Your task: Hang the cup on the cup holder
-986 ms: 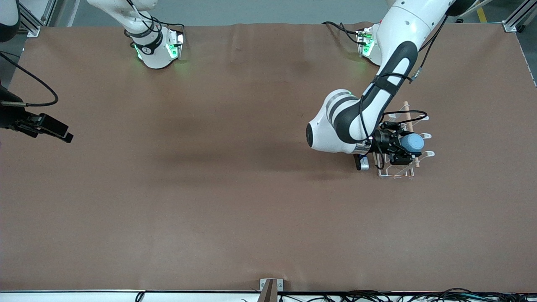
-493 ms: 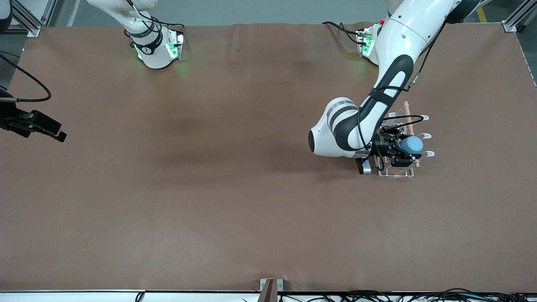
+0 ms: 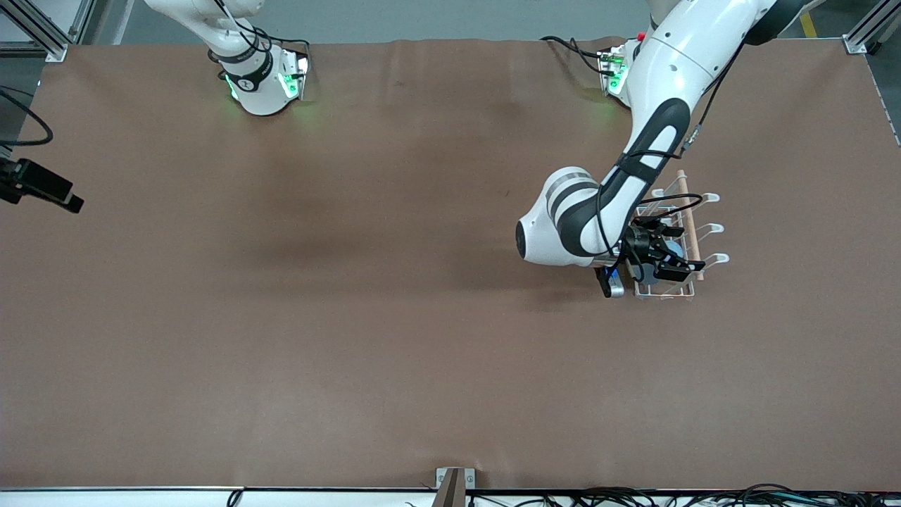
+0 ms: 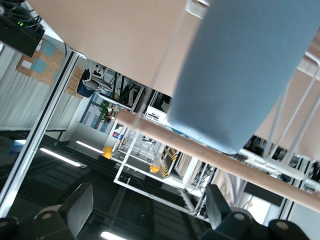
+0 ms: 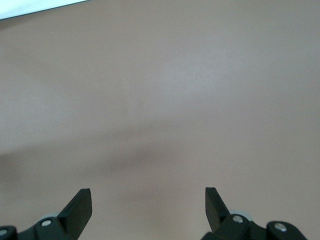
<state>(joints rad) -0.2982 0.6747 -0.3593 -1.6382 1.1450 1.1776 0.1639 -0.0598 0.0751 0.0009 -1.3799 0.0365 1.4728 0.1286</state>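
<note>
The light blue cup (image 4: 245,70) sits mouth-down among the white wire prongs of the cup holder (image 3: 709,229), against its wooden rod (image 4: 200,150). In the front view only a sliver of the cup (image 3: 673,248) shows under the left hand. My left gripper (image 3: 679,255) is over the rack. In the left wrist view it (image 4: 149,200) is open, with nothing between its fingers and the cup just ahead of them. My right gripper (image 3: 43,187) waits at the right arm's end of the table. It is open and empty (image 5: 148,200) over bare brown cover.
The rack's base (image 3: 662,296) stands on the brown table cover toward the left arm's end. The left arm's elbow (image 3: 556,236) hangs over the table beside the rack. A metal bracket (image 3: 454,482) is at the edge nearest the camera.
The left hand has dropped onto the rack, so the cup, plainly seen before, is now mostly covered. The right gripper has drawn back toward the table's end.
</note>
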